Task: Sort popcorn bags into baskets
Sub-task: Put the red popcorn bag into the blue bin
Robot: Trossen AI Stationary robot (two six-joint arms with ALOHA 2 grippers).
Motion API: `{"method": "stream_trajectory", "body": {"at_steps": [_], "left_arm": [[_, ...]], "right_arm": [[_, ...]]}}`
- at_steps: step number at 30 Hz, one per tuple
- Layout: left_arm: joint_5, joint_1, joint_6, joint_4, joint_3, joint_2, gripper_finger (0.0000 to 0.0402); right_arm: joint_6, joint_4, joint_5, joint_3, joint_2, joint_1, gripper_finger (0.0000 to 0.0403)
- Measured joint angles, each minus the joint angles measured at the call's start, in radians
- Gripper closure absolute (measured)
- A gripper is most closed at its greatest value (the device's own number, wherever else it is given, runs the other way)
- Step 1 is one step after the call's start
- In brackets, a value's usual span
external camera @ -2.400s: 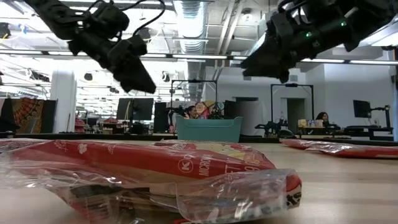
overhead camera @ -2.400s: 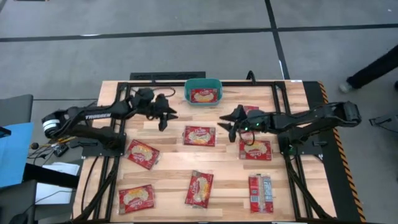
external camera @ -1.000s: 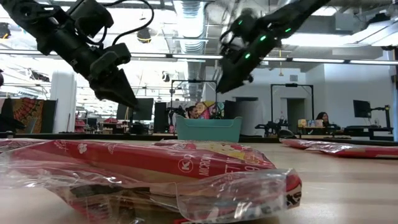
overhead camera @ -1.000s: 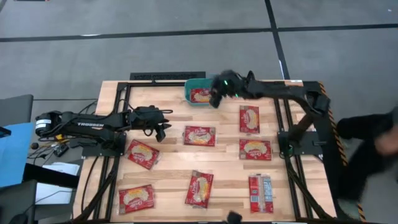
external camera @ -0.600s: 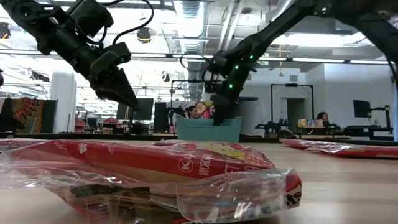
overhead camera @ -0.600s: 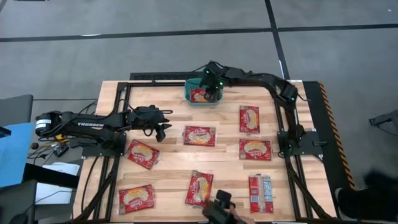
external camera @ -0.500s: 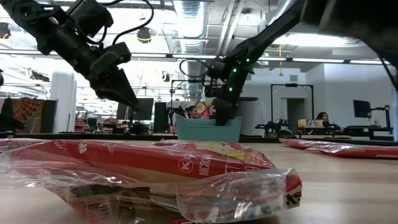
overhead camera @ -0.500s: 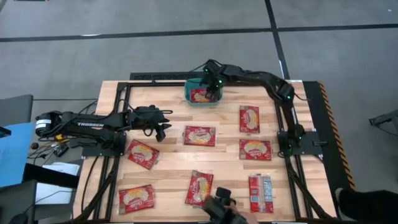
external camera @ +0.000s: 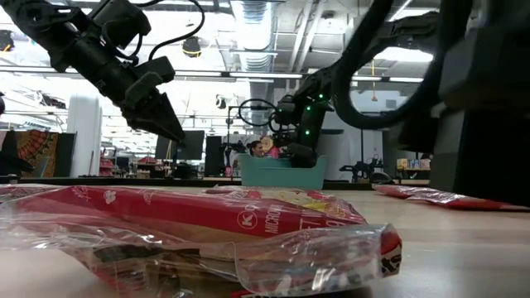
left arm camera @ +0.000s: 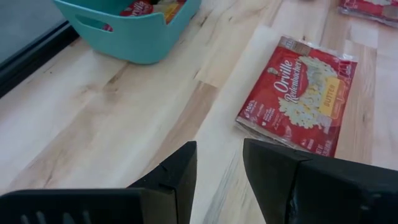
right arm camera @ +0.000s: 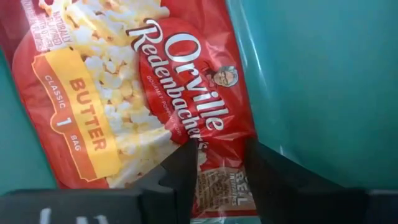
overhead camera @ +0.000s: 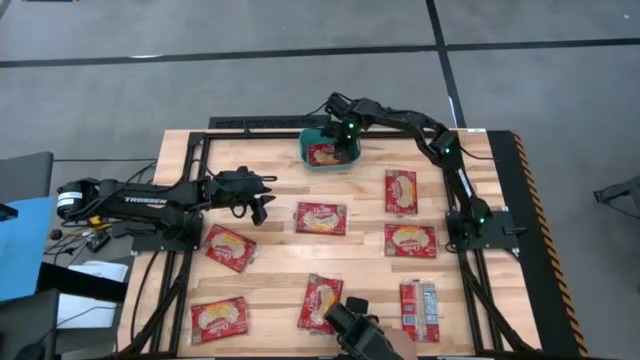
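Right pincer (right arm camera: 219, 168) down inside the teal basket (overhead camera: 329, 145), its fingers straddling the end of a popcorn bag (right arm camera: 143, 93).

The fingers stand slightly apart either side of the bag's clear sealed edge, not visibly clamped; the red wrapper reads "Orville Redenbacher's", "CLASSIC BUTTER" and "1 BAG" (smaller print is unreadable). The basket sits at the tabletop's (overhead camera: 270, 290) far edge, the bag lying flat in it. The left pincer (left arm camera: 219, 171), fingers a little apart and empty, hovers over the wood near another "Orville Redenbacher's" packet (left arm camera: 298, 96) marked "BUTTER". Further bags lie scattered across the tabletop.
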Motion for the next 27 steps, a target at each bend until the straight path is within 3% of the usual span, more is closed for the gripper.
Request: {"method": "stream_trajectory", "body": {"at_steps": [5, 11, 20, 27], "left_arm": [[-0.016, 0.0, 0.023, 0.0, 0.0, 0.0, 0.0282], [-0.03, 0.0, 0.022, 0.0, 0.0, 0.0, 0.0282], [-0.061, 0.0, 0.034, -0.002, 0.0, 0.0, 0.0282], [-0.178, 0.0, 0.073, 0.027, 0.0, 0.0, 0.0282]], "right_arm": [[-0.015, -0.007, 0.016, 0.0, 0.0, 0.018, 0.0286], [-0.006, -0.017, 0.032, -0.001, 0.0, 0.025, 0.0388], [0.051, 0.001, 0.137, -0.007, -0.122, 0.073, 0.0398], [0.039, 0.017, 0.25, -0.008, -0.247, 0.147, 0.0399]]}}
